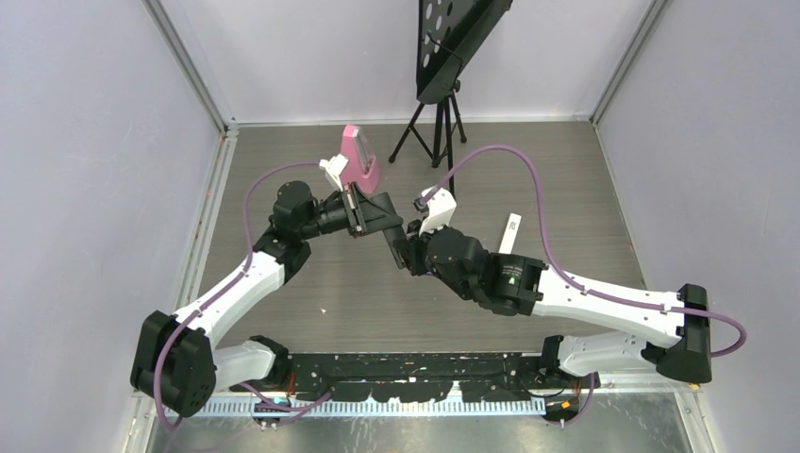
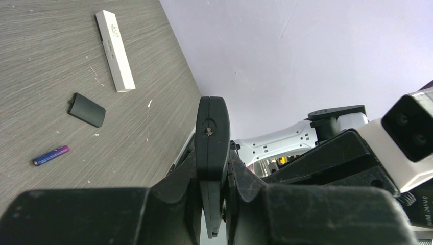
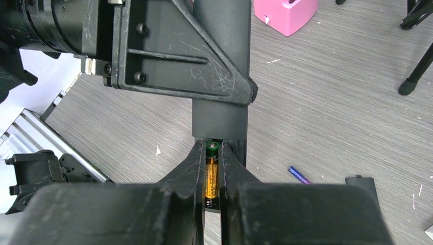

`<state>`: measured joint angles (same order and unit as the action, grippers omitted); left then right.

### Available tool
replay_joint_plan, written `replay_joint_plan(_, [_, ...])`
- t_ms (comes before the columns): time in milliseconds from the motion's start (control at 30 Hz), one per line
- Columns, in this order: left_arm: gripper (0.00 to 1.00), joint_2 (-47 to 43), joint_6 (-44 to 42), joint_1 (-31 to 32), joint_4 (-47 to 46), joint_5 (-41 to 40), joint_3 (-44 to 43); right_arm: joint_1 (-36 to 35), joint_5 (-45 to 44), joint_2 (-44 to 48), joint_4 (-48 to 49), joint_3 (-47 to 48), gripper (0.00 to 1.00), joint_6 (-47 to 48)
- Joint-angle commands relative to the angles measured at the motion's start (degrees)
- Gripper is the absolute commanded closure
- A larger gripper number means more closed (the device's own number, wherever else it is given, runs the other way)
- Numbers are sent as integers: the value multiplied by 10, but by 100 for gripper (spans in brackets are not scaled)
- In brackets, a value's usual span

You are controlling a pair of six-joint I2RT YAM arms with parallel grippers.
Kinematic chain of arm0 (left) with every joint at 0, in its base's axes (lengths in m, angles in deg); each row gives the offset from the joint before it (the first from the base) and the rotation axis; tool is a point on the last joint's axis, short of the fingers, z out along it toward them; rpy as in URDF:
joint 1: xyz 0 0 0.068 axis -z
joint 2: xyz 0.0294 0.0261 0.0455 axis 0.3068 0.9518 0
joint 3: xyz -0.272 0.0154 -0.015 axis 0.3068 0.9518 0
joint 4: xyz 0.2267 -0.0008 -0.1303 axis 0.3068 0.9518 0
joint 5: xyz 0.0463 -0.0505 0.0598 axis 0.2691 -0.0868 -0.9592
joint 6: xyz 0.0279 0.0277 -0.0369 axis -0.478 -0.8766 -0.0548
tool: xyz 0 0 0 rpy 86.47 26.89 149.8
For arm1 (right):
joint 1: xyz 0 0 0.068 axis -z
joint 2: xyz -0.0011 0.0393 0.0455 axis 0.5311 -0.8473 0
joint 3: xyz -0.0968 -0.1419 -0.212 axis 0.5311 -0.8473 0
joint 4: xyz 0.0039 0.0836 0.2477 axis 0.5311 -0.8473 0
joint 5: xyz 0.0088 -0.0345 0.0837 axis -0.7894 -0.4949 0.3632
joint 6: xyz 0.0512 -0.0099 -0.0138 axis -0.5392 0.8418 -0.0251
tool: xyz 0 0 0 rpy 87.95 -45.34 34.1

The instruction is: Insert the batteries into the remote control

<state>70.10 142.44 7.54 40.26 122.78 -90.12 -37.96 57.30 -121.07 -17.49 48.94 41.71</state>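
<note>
My left gripper (image 2: 212, 171) is shut on the black remote control (image 2: 212, 135), holding it edge-up above the table; in the top view it (image 1: 389, 236) hangs between both arms. My right gripper (image 3: 212, 153) is shut on a gold battery (image 3: 212, 173), which lies lengthwise in the remote control's (image 3: 219, 120) open compartment, a spring showing at its near end. A purple-blue battery (image 2: 51, 155) lies on the table, seen too in the right wrist view (image 3: 298, 175). The small black back cover (image 2: 87, 109) lies near it.
A long white box lies on the table right of the grippers. A pink holder (image 1: 358, 160) stands behind the left gripper. A black tripod stand (image 1: 439, 123) stands at the back. Walls close in the table on both sides.
</note>
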Motion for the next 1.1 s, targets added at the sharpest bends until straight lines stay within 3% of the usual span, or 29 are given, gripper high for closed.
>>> replay_joint_plan(0, [100,-19,34,-2,-63,0,-11,-4,16,21,9,-14,100,-22])
replay_joint_plan(533, [100,-32,115,-2,-101,-38,-11,-4,66,25,28,-77,96,-30])
replay_joint_plan(1067, [100,-30,234,-21,-134,-85,-12,-14,55,-4,52,-151,97,-7])
